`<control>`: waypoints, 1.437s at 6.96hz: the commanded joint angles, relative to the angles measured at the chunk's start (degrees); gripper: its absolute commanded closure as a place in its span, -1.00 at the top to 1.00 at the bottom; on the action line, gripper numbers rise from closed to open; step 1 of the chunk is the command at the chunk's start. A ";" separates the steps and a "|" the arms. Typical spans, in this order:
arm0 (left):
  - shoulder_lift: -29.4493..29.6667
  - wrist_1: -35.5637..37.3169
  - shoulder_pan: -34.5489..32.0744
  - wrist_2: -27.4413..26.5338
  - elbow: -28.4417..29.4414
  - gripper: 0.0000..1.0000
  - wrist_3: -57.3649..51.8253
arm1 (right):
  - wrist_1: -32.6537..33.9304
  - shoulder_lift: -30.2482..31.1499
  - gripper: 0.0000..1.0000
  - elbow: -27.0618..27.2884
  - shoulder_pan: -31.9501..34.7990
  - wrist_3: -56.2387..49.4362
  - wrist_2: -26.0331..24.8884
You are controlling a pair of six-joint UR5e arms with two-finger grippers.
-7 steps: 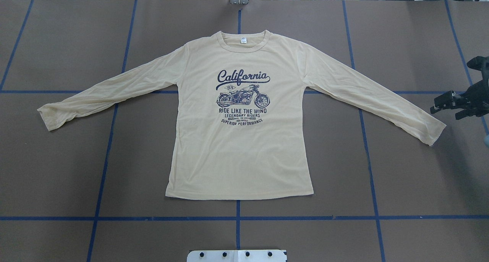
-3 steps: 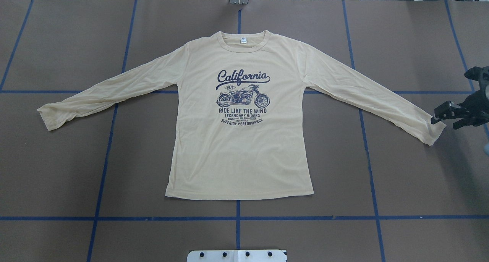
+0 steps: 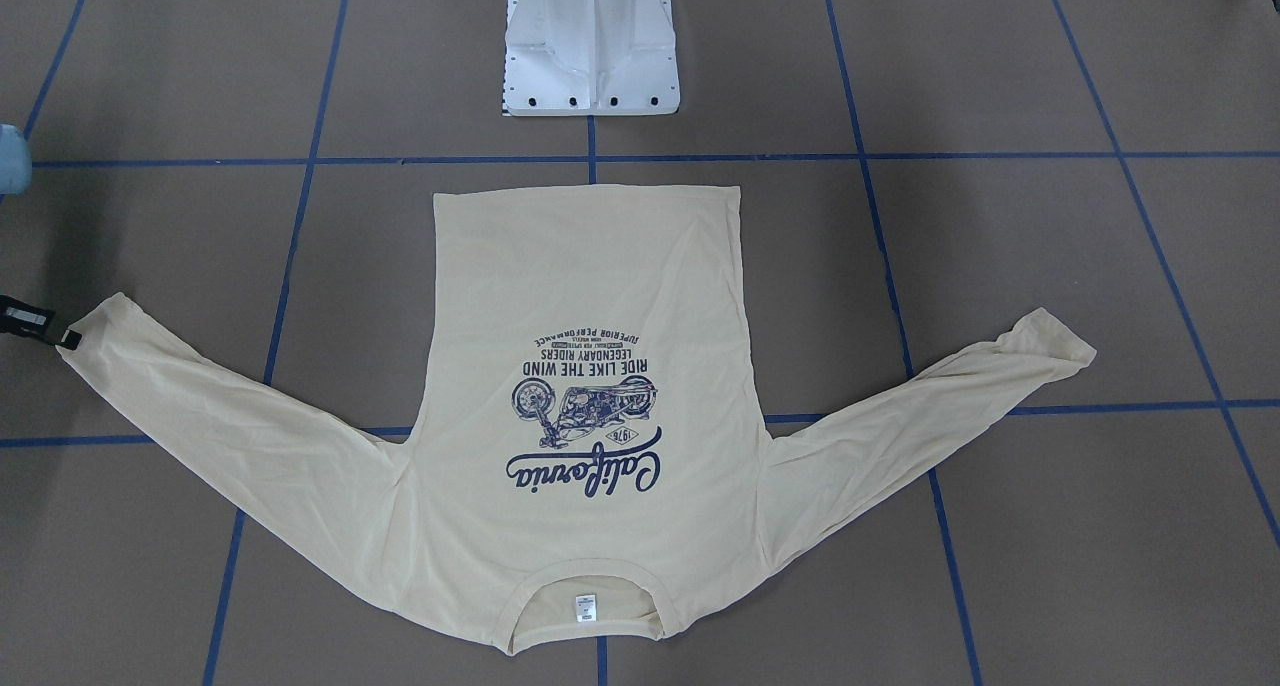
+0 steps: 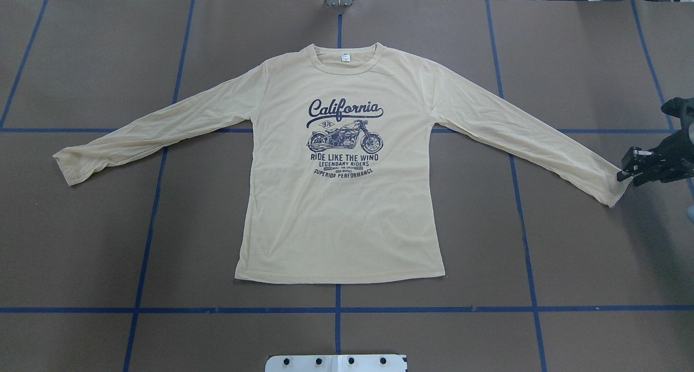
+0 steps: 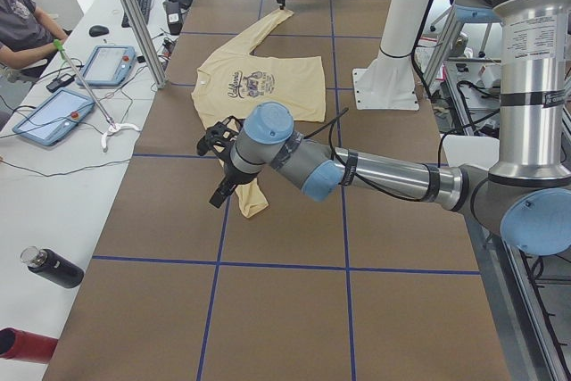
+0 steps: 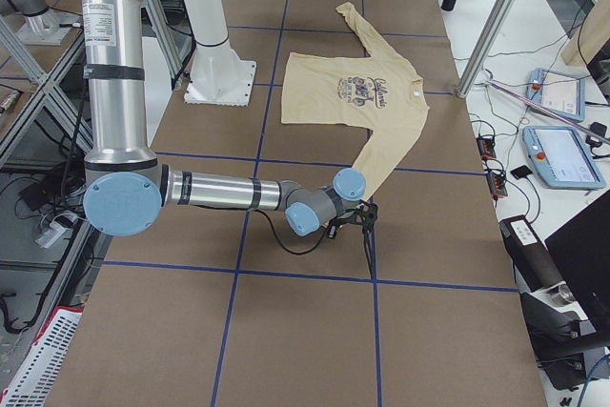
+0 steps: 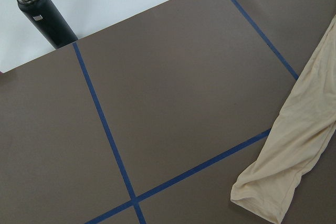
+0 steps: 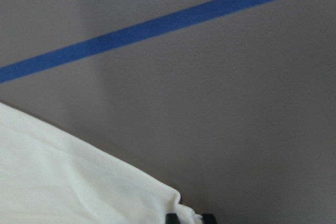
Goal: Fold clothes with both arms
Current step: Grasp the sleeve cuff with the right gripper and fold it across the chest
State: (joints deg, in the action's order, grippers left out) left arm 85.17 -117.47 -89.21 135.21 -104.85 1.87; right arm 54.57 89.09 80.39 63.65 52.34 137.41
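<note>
1. Brown tabletop point(image 4: 81, 242), gridded with blue tape lines point(image 4: 434, 309).
2. Cream T-shirt point(image 4: 341, 220) spread flat, print up, hem near the white pedestal base point(image 3: 590, 56), collar away from it.

Robotics lab: brown worktop point(image 4: 76, 236) gridded in blue tape point(image 4: 217, 309), teach pendants point(image 6: 562, 155) (two, blue-rimmed) alongside, aluminium framing posts point(image 5: 132, 15).

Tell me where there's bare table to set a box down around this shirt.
Bare table: the strip between the T-shirt hem and the white base, and the patches robot-side of each sleeve. Crowded at the right cuff, where the right gripper sits.
</note>
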 commanded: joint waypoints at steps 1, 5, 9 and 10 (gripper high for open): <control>0.00 -0.13 0.00 -0.03 0.26 1.00 0.41 | 0.88 -1.02 -1.00 4.04 1.64 0.74 3.46; 0.09 -0.30 0.00 0.06 0.44 1.00 0.41 | 14.15 -27.22 -1.00 12.26 -7.42 30.61 -0.85; 0.18 -0.30 0.09 0.23 0.53 1.00 0.24 | 17.41 -59.83 -1.00 -8.68 -18.63 39.85 -19.76; 0.18 -0.21 0.09 0.23 0.53 1.00 0.24 | 17.07 -67.22 -1.00 -16.85 -22.91 40.38 -26.34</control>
State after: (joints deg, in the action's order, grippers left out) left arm 85.33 -117.75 -89.12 135.40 -104.30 2.11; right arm 71.92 31.39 72.88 45.08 91.97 117.99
